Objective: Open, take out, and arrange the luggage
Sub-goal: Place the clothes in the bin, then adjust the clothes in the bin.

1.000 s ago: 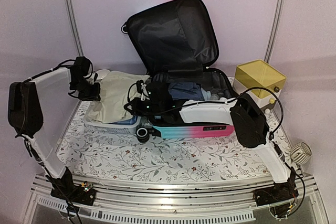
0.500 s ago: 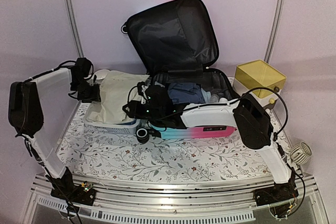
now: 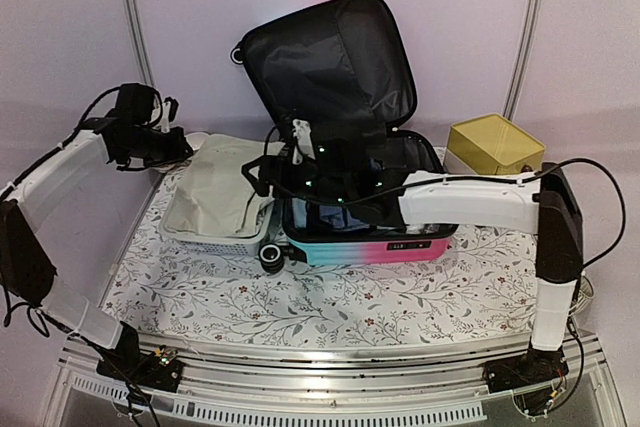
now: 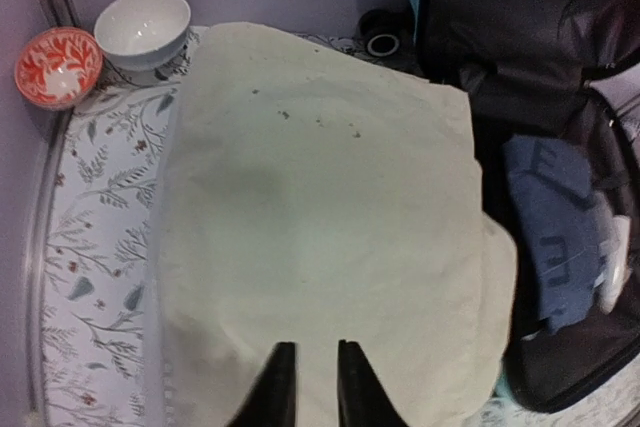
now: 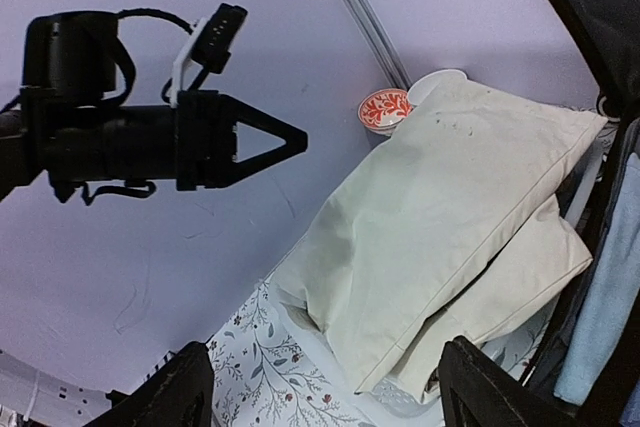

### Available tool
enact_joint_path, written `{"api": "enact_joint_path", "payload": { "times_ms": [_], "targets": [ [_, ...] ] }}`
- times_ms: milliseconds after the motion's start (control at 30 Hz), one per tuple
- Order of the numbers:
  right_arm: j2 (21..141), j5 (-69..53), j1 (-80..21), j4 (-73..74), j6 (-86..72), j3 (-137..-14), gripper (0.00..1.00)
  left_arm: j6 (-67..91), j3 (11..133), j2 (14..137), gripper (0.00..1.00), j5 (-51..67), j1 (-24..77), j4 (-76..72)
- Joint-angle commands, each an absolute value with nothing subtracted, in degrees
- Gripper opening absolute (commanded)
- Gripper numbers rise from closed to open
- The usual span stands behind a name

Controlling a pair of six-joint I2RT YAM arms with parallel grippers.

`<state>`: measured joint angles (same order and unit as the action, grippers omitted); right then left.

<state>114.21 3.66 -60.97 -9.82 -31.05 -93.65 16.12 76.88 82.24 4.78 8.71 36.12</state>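
Floral tabletop [image 3: 300, 307], lilac wall. Luggage [image 3: 365, 245] lies open at centre, lid up. R gripper [image 5: 330, 387] wide open, empty, by its left edge. L gripper [image 4: 315, 387] barely parted, empty, over cream cloth [image 4: 320, 217].

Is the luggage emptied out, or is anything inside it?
Not empty. The luggage stands open, and a folded blue garment lies in its lower half.

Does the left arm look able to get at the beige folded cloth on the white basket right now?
Probably yes: the left gripper hangs over the beige cloth, with nothing between them.
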Motion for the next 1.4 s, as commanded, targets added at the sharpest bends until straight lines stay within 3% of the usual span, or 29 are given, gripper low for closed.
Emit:
{"api": "enact_joint_path", "payload": {
  "times_ms": [0,433,700,1100,1367],
  "targets": [
    [107.0,3.4,-58.7,-9.4,-28.0,-87.5,0.79,18.1,74.9,84.8,0.0,11.6,11.6,26.4],
    [87.9,6.5,-51.9,-6.5,-27.2,-70.1,0.78,21.3,82.2,106.3,0.0,11.7,14.9,11.5],
    [82.7,7.4,-50.5,-6.3,-28.6,-63.4,0.77,26.2,71.9,116.8,0.0,18.4,14.4,-4.8],
    [79.6,8.9,-49.6,-5.9,-27.8,-61.5,0.77,22.3,68.8,100.7,0.0,15.0,17.0,-8.5],
    [79.2,8.8,-49.4,-5.6,-27.9,-61.1,0.77,24.0,72.8,109.8,0.0,15.3,17.4,-7.3]
  ]
}}
